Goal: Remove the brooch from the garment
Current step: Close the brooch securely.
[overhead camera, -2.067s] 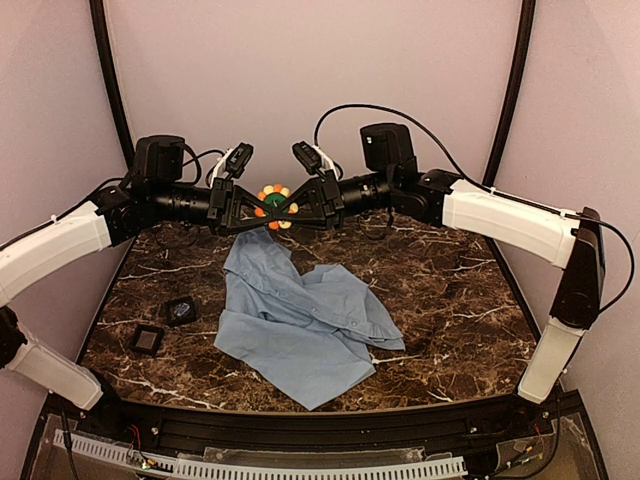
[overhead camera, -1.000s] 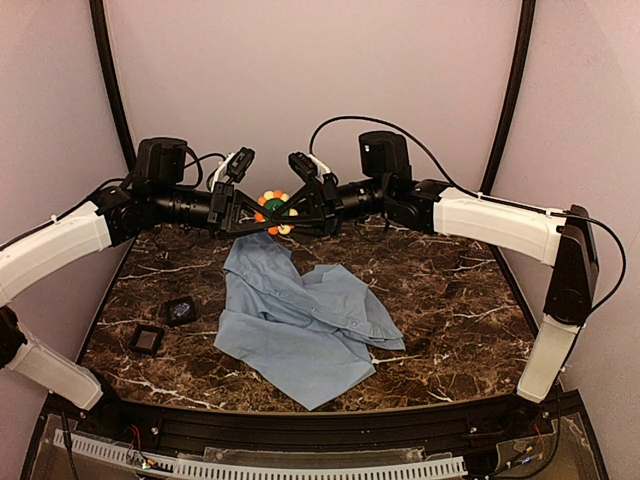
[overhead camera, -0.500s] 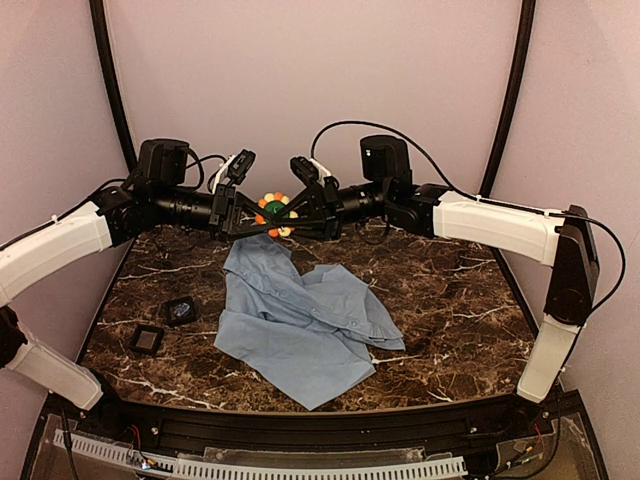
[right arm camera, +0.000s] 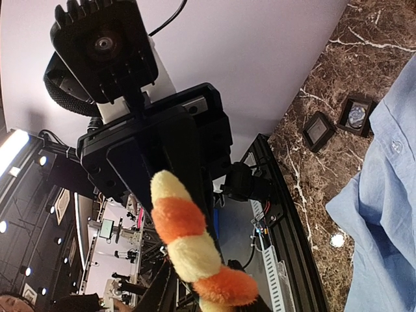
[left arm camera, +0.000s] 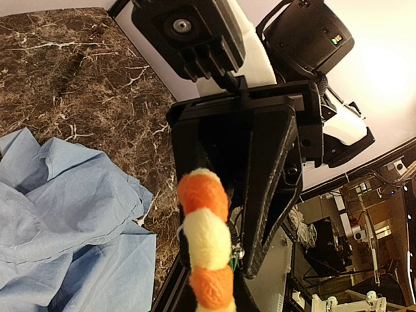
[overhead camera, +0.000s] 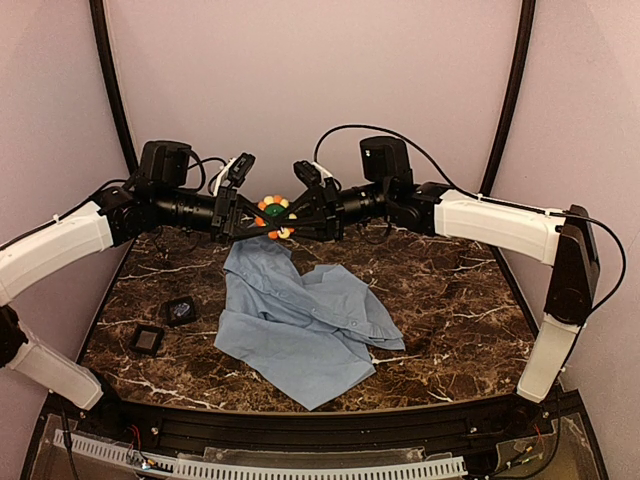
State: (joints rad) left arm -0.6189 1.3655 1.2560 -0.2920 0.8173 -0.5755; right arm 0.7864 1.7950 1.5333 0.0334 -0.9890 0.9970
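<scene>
From above, the left gripper [overhead camera: 257, 222] and right gripper [overhead camera: 289, 220] are meeting tip to tip, both pinching the brooch [overhead camera: 272, 216] in the air over the far edge of the garment [overhead camera: 300, 320]; I cannot tell whether fabric is clinging to it. The left wrist view is showing the brooch [left arm camera: 207, 247] close in front of that gripper, with the garment [left arm camera: 71, 221] lying lower. The right wrist view is showing the brooch [right arm camera: 188, 247] clear of the garment [right arm camera: 383, 188] too, so removal is looking nearly done.

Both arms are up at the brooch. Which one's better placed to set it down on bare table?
Likely right. Left gripper and right gripper both pinch the brooch in the air; the garment and black pads fill the middle and left, bare table lies on the right arm's side.
</scene>
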